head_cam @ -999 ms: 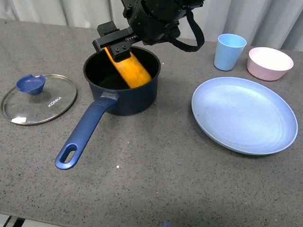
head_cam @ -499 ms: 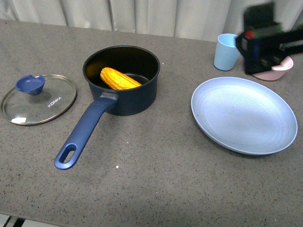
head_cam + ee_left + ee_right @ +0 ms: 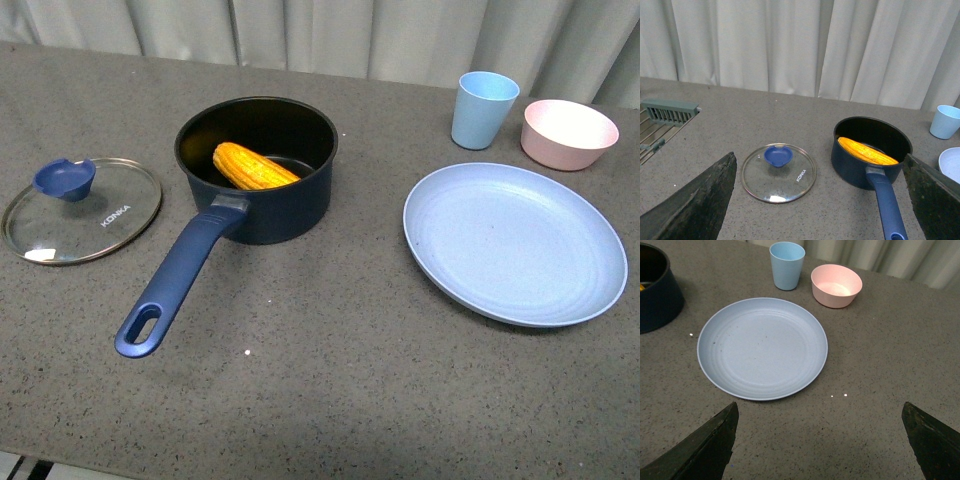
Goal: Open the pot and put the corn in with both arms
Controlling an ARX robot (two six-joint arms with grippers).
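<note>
Wrist views show both grippers spread wide, empty, above the table.

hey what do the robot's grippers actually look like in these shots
Only the fingertips show, in the wrist views. The left gripper has two dark, nearly black fingers tapering like wedges, with a rough, speckled, slightly greenish surface. The right gripper looks the same. No cables, markings or arm housings are visible; the front view shows neither arm.
</note>
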